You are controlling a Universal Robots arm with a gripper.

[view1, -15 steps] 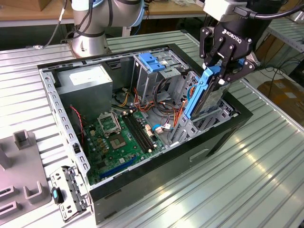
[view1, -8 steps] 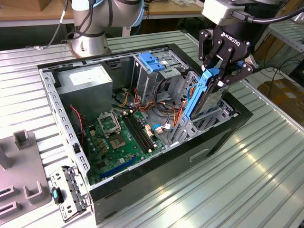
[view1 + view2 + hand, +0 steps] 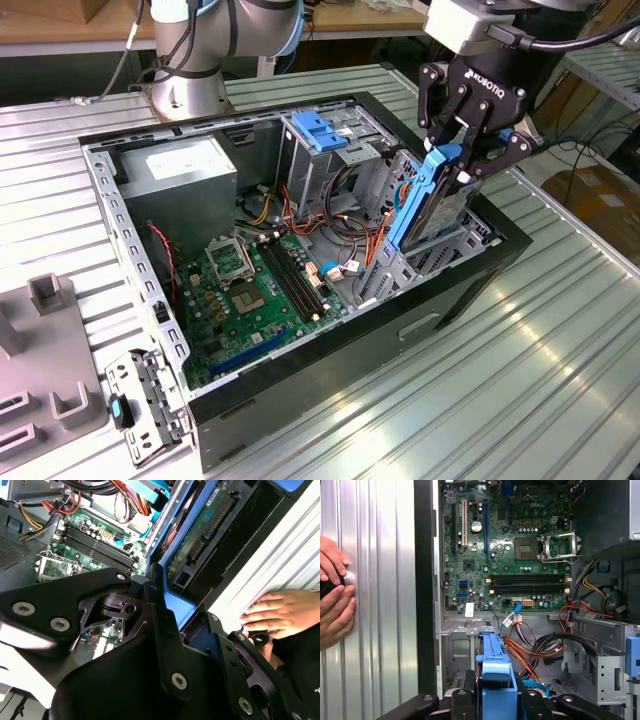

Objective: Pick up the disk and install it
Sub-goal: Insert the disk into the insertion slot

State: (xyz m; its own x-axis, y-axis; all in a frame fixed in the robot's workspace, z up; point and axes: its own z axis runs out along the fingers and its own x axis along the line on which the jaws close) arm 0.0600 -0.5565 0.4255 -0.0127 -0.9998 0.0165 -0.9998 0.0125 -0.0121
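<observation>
Black case (image 3: 415, 322) holds a motherboard (image 3: 250, 290); hand (image 3: 465, 160) grips the tilted disk (image 3: 440, 210) above.

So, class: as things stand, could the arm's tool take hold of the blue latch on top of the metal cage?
Probably not: the tool is shut on the disk, so it is taken up. The blue latch itself lies uncovered, with nothing above it.

Disk (image 3: 200, 540) in gripper (image 3: 187, 630), motherboard (image 3: 95, 535) beyond, hand (image 3: 280, 612) alongside.

Ribbed metal table (image 3: 560, 350) under an open computer case (image 3: 300, 390), grey fixture (image 3: 50, 380), loose bracket (image 3: 145, 400).
</observation>
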